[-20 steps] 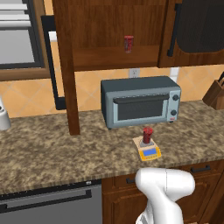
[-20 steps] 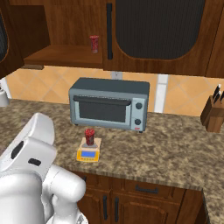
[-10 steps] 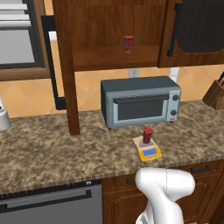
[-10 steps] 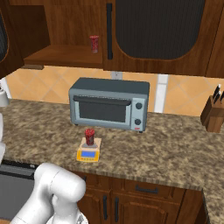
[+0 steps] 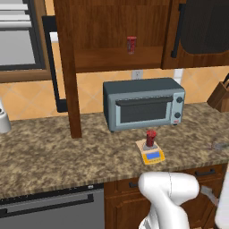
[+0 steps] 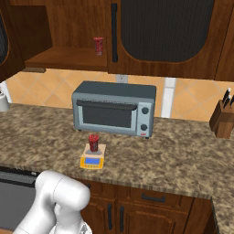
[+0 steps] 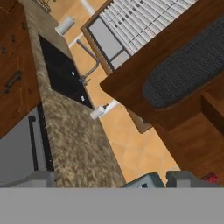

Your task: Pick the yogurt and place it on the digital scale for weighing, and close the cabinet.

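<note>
The yogurt, a small red cup, stands upright on the digital scale on the counter in front of the toaster oven. A similar red cup sits on the shelf of the cabinet. The cabinet's left door hangs open; its right door is shut. My gripper is open with nothing between its fingertips, and it faces the open door's black panel from below.
A grey toaster oven stands against the wall behind the scale. A knife block is at the far right. A black sink with faucet lies to the left, a dishwasher below the counter.
My arm has dropped lower at the left of the right base view. The yogurt, scale and cabinet doors have stayed where they were.
</note>
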